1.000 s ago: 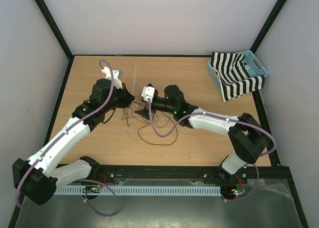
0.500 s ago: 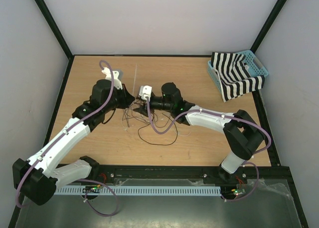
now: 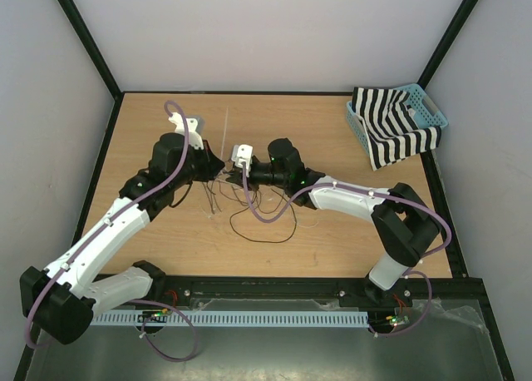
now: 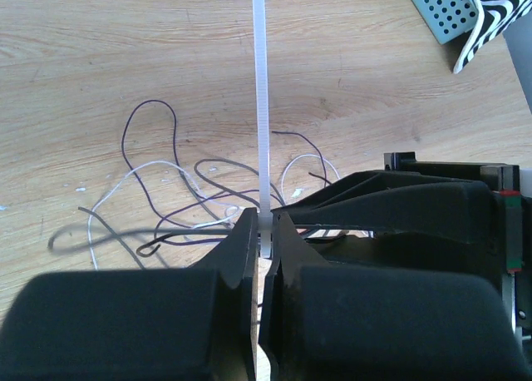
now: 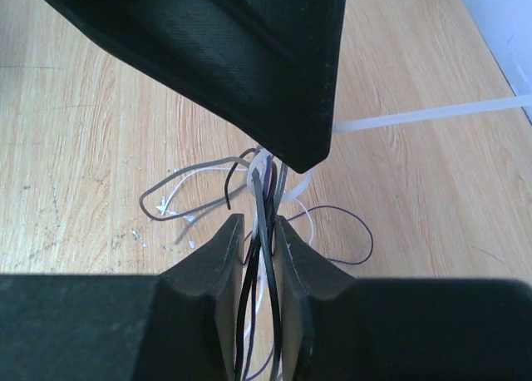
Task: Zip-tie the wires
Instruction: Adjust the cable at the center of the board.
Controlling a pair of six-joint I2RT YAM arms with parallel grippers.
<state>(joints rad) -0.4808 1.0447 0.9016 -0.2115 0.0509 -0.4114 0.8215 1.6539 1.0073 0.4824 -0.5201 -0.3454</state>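
Near the table's middle, the right gripper (image 5: 258, 231) has its black fingers drawn almost together, pinching strands of the thin, dark brown-black wires (image 5: 268, 273) looped on the light wooden table (image 4: 374, 81). Opposite, the left gripper (image 4: 264, 231) clamps the whitish translucent plastic zip tie (image 4: 260, 106), which runs straight onward.
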